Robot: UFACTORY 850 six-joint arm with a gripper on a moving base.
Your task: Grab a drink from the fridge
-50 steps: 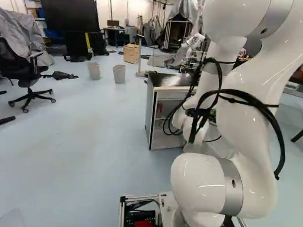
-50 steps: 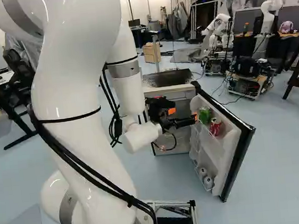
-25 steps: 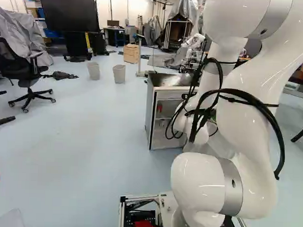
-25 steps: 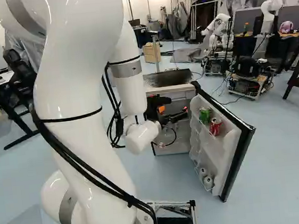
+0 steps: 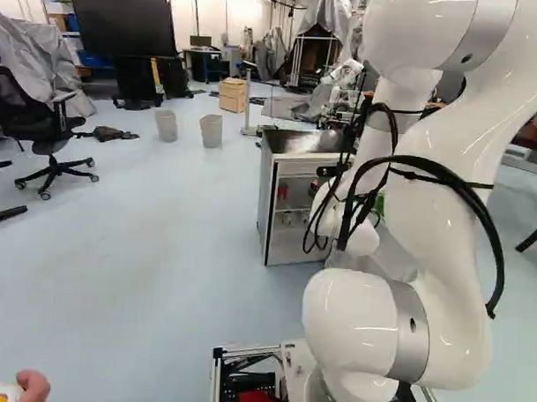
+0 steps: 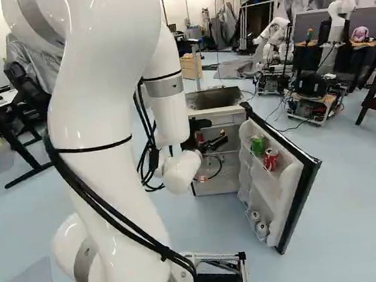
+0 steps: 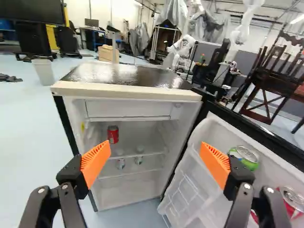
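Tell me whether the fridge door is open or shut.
Open. The door stands well out from the fridge, and the wrist view shows inside, where a red can sits.

"How did the fridge (image 7: 128,90) look?"

"Upright, dark on top, white inside, its door (image 6: 278,202) wide open."

"And the drinks?"

"1 red can (image 7: 113,134) stood upright on the upper shelf (image 7: 147,154), with 2 pale containers (image 7: 138,160) on the lower shelf (image 7: 133,173). High in the door, 1 green can (image 7: 246,159) stood near a second red can (image 7: 290,202); 2 whitish items (image 6: 262,229) sat low in it."
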